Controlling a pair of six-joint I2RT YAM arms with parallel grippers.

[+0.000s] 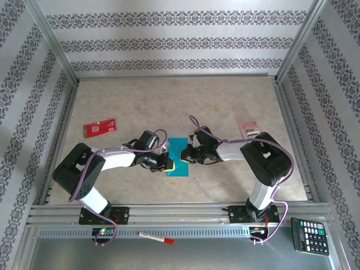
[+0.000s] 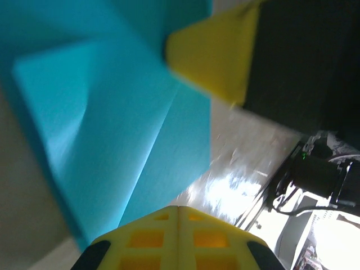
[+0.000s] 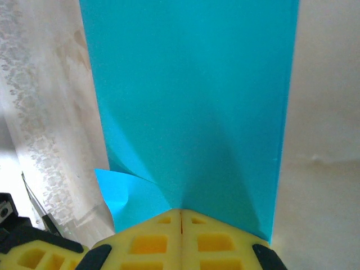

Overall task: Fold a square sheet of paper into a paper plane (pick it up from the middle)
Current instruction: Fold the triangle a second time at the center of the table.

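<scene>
Your left jaws and right jaws are both clamped shut on the paper [image 1: 179,147], which is partly creased, so I'd judge most folding remains.

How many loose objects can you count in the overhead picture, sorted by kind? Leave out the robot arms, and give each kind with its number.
Creased teal-blue paper sheet: 1
Small red-and-white flat cards: 2
White marker pen with red cap: 1
Dark push-button calculator: 1
Total: 5
</scene>
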